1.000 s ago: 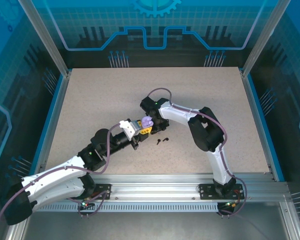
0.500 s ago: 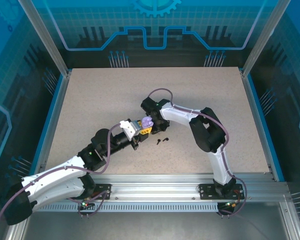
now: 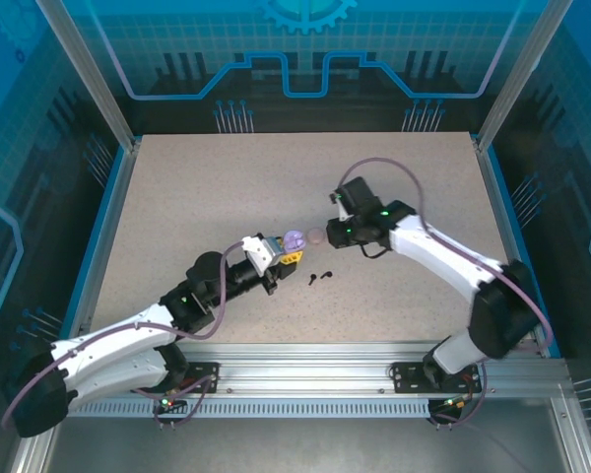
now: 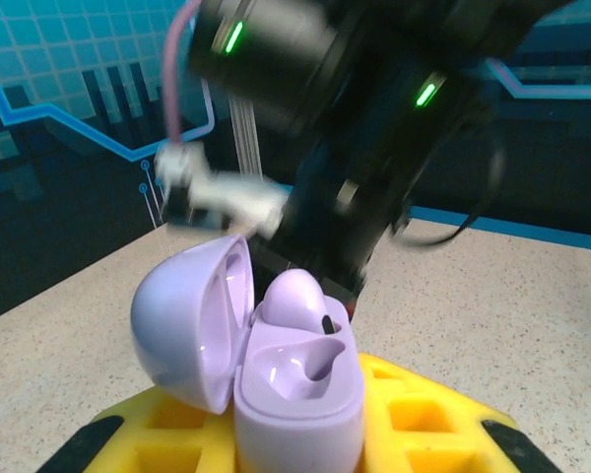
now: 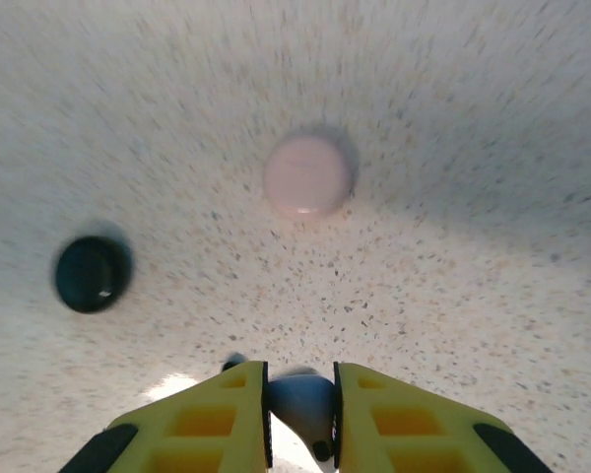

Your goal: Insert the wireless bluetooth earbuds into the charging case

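From the lower left, the left arm reaches up and to the right across the tabletop point(image 3: 177, 177). Its left pincer point(image 3: 282, 252) is clamped on the lavender charging case point(image 3: 294, 239), which sits at the pincer's tip near the middle of the tabletop. In the left wrist view the case stands upright between the yellow fingers point(image 4: 414, 404), with its lid swung open to the left and its two sockets facing up. The seated earbud point(image 4: 294, 299), lavender, rests in the farther socket with its rounded head up and a dark oval spot on its right side; the nearer socket shows a bare hollow. Just below and right of the case, the black earbuds point(image 3: 320, 277) lie side by side on the tabletop, apart from both pincers and too small to tell which way their stems run. Further right, the right pincer point(image 3: 331, 233) reaches in from the right arm, its tip near the open case. In the right wrist view this pincer is closed on the held earbud point(image 5: 300, 399), pale lavender, pinched between its yellow fingers. The earbud's long axis seems to run along the fingers with a dark tip toward the camera, though blur makes that uncertain. On the tabletop beyond it, the black round case point(image 5: 92, 273) lies to the left and the pink round case point(image 5: 307, 175) near the middle, well apart from each other.
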Available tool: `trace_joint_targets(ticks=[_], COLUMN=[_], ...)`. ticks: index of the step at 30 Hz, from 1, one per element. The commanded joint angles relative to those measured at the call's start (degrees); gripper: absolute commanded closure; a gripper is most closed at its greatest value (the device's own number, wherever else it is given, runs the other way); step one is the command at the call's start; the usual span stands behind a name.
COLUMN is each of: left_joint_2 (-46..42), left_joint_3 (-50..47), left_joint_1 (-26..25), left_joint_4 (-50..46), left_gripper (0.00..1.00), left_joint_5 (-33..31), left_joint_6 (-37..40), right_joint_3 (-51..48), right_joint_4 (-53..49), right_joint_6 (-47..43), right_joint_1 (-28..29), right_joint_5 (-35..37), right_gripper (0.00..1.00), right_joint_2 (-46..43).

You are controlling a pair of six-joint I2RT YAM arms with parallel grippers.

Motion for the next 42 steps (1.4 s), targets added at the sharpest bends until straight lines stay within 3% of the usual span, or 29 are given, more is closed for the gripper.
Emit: trace_joint_targets(ticks=[1, 6, 13, 26, 42], left_joint_2=[2.89, 9.90, 18.06, 22.05, 21.35], left_joint_3=[2.39, 4.32, 7.75, 8.79, 9.01], left_joint_1=[-0.34, -0.33, -0.34, -0.35, -0.35], left_joint_4=[4.93, 11.22, 16.59, 21.68, 20.76], left_gripper=[0.98, 0.98, 0.99, 0.99, 0.99], left_joint_5=[1.12, 2.93, 6.03, 8.42, 8.76], left_joint_6=[-1.88, -2.77, -4.26, -6.66, -7.02], right_joint_3=[-4.06, -7.17, -5.92, -5.07, -3.46], right_joint_4=[4.71, 8.78, 11.27, 13.79, 12.80], right_joint_6=[1.55, 2.59, 2.30, -1.79, -3.83], right_joint_1=[-1.66, -2.38, -1.89, 6.28, 9.14], right_joint_5=[-4.20, -8.17, -14.78, -14.11, -10.58], right_gripper=[0.79, 0.79, 0.79, 0.80, 0.79], right_joint_2=[-9.28, -22.57, -29.54, -27.47, -23.26])
